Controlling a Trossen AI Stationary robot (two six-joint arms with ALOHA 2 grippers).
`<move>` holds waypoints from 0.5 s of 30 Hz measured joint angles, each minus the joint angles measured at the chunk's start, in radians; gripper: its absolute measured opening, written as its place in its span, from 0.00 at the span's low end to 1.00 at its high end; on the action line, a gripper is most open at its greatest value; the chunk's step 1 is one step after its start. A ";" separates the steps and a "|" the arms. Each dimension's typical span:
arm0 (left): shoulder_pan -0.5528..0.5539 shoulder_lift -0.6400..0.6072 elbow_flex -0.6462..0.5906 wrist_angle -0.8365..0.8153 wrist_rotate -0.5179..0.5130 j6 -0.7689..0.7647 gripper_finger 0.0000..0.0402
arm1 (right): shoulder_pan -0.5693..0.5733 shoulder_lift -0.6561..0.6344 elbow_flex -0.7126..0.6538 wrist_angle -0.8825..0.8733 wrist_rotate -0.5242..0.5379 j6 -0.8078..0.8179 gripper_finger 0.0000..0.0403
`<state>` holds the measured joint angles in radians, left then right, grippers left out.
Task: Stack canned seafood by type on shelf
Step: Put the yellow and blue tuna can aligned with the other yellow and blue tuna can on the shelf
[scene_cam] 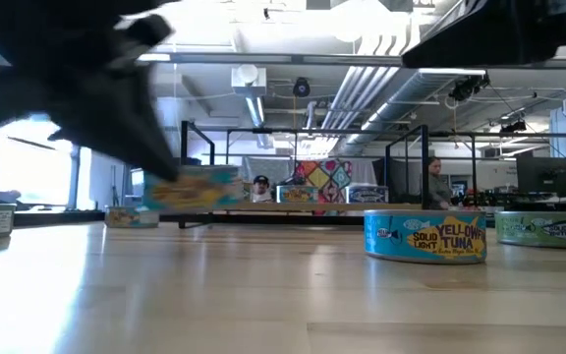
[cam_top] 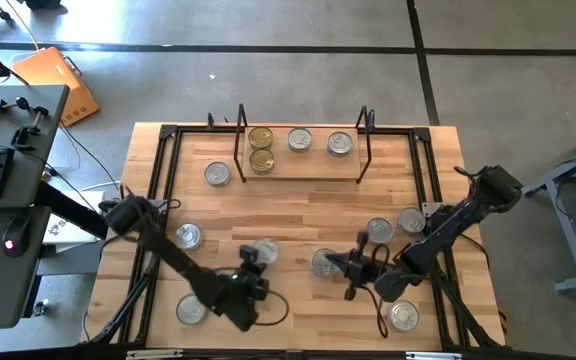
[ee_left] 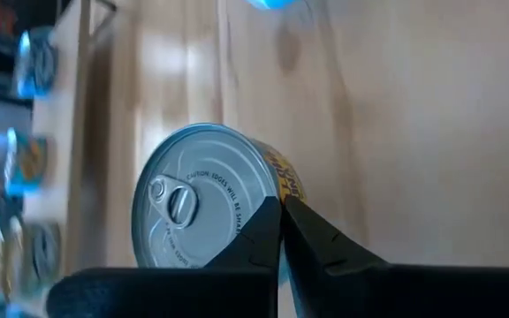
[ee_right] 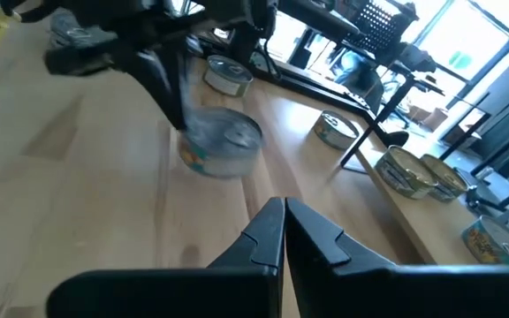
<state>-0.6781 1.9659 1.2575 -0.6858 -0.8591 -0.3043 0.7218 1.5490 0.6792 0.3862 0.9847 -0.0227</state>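
At the front centre of the table, the left gripper has its fingers pressed together, tips touching, against the rim of a silver-lidded can. The can's pull-tab lid faces the wrist camera. The low view shows that can blurred and raised off the tabletop, but whether the fingers truly pinch its rim cannot be told.

Just to the right, the right gripper is closed and holds nothing; its tips hover well above another silver can on the wood.

At the far side stands the shelf, a low wooden board between two black wire uprights. On it are two gold-lidded cans close together at the left end, then two silver cans to their right.

Loose cans lie around the table: one left of the shelf, one near the left arm, one at the front left, two near the right arm, and one at the front right.
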 joint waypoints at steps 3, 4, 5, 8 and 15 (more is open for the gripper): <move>0.063 -0.002 0.000 0.106 -0.008 0.162 0.00 | 0.022 0.000 0.000 0.000 0.019 0.000 0.01; 0.086 -0.002 0.000 0.133 -0.006 0.208 0.00 | 0.030 0.000 0.000 0.000 0.027 0.000 0.01; 0.113 -0.002 0.000 0.158 -0.001 0.249 0.00 | 0.038 0.000 0.000 0.000 0.036 0.000 0.01; 0.199 -0.003 0.000 0.240 0.022 0.347 0.00 | 0.070 0.000 0.000 -0.002 0.066 0.000 0.01; 0.429 -0.004 0.001 0.481 0.146 0.661 0.00 | 0.140 0.000 0.000 -0.006 0.157 0.000 0.01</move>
<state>-0.2488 1.9623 1.2585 -0.2052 -0.7130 0.3567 0.8622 1.5490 0.6792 0.3801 1.1420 -0.0228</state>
